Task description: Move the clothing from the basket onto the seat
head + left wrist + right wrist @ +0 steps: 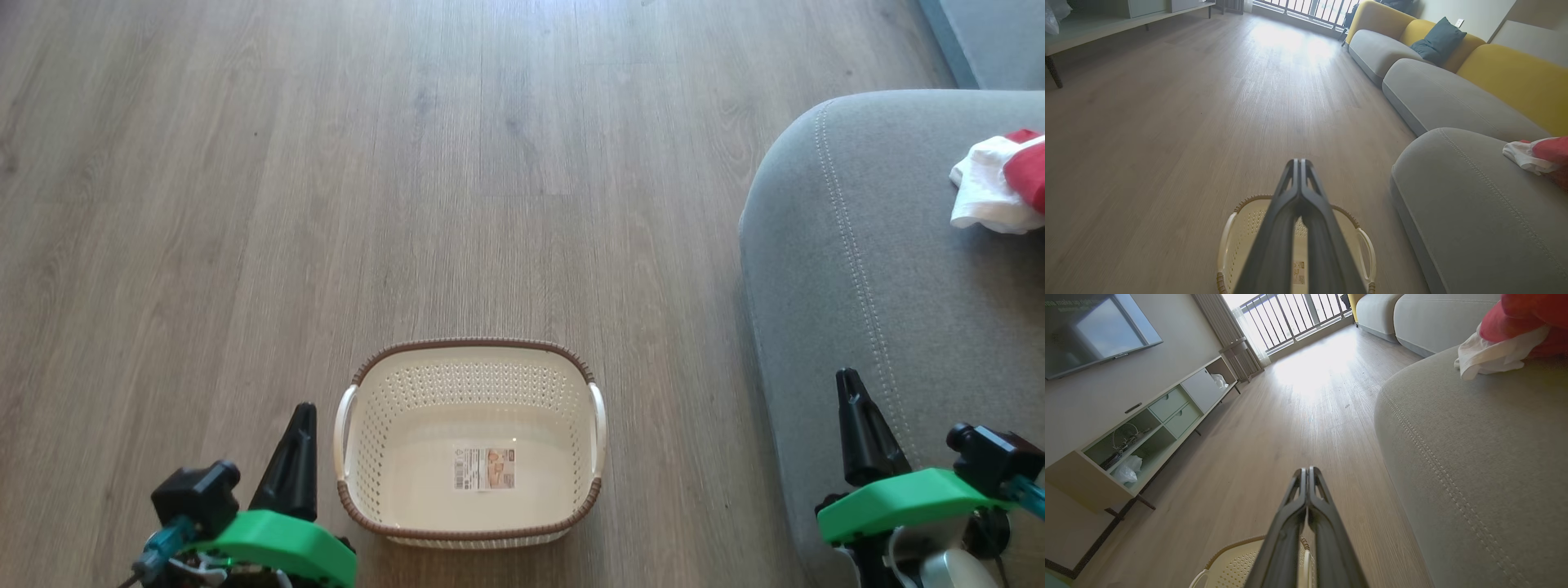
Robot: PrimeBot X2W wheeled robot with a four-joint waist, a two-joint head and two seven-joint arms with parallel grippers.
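The cream basket (469, 384) with a brown rim stands on the wood floor, holding just a label on its bottom. Red-and-white clothing (1000, 184) lies bunched on the grey seat (865, 245) at the right edge. My left gripper (302, 412) is at the lower left beside the basket's left handle, shut with nothing in it. Over the seat's front corner at the lower right, my right gripper (849, 380) is likewise shut and holds nothing. The left wrist view shows the shut fingers (1300, 163) above the basket (1241, 228); the clothing (1502, 343) lies on the seat (1474, 457) in the right wrist view.
Bare wood floor (326, 163) spreads ahead and to the left. More grey and yellow sofa sections (1437, 90) with a dark cushion run along the right. A low TV cabinet (1147, 428) stands by the left wall under a screen, and a balcony railing closes the room's end.
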